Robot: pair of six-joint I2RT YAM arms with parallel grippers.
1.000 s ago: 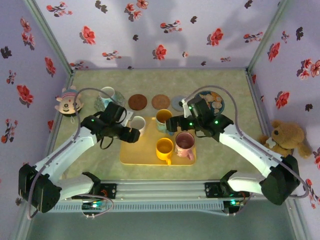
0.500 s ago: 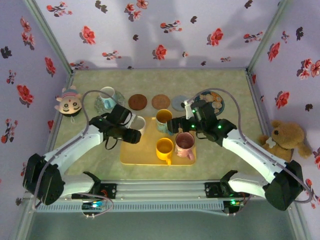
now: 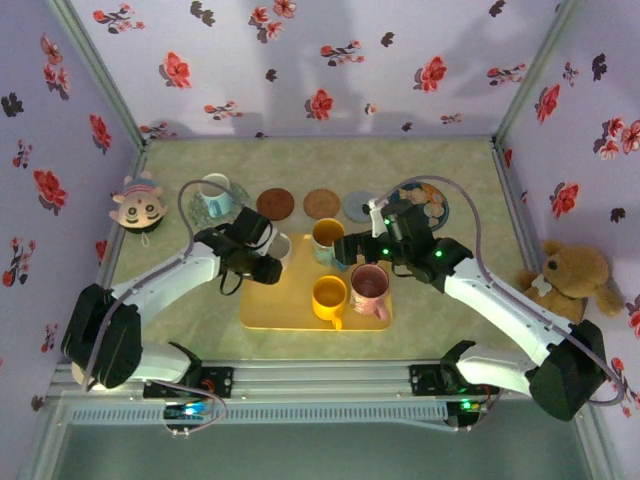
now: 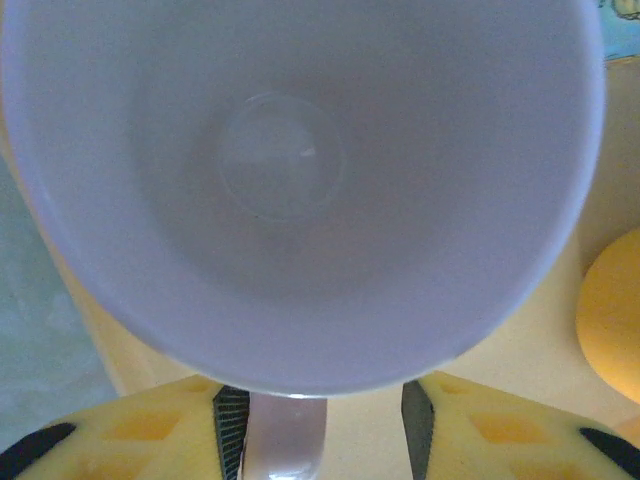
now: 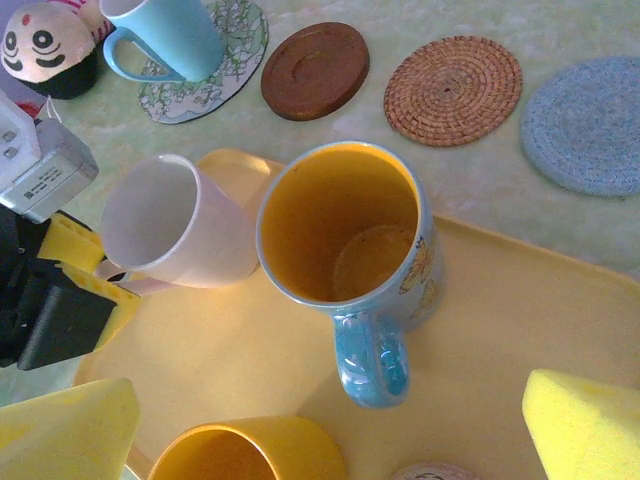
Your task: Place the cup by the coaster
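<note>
The white cup (image 3: 277,247) stands at the far left corner of the yellow tray (image 3: 290,315). It is close beside a blue mug (image 5: 345,240) and a short way from the brown wooden coaster (image 3: 274,204) on the table beyond. It looks like glazed ceramic: rigid, smooth, probably slippery, and breakable if knocked. I judge the handle (image 4: 285,445) the best hold. The cup's long axis seems about vertical, mouth up, though I cannot rule out a slight lean. The handle points toward the tray's left edge. My left gripper (image 4: 320,430) straddles that handle, part open, with a gap on one side, not yet pinching. My right gripper (image 5: 325,425) hangs wide apart and empty over the blue mug.
</note>
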